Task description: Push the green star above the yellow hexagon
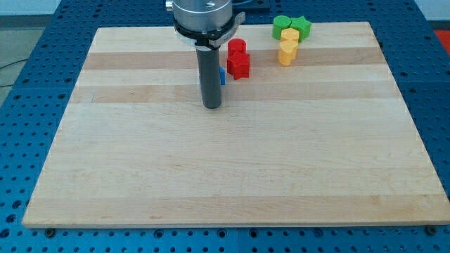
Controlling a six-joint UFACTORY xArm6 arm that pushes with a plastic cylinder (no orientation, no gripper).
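The green star (301, 27) sits near the board's top edge at the view's upper right, beside a round green block (282, 24) on its left. Just below them the yellow hexagon (289, 36) touches both, and a yellow heart (287, 53) lies right below that. My tip (211, 105) rests on the board well to the left of and below this cluster, touching none of these blocks.
Two red blocks (238, 48) (238, 65) stand just right of the rod. A blue block (222, 76) is mostly hidden behind the rod. The wooden board (232, 169) lies on a blue perforated table.
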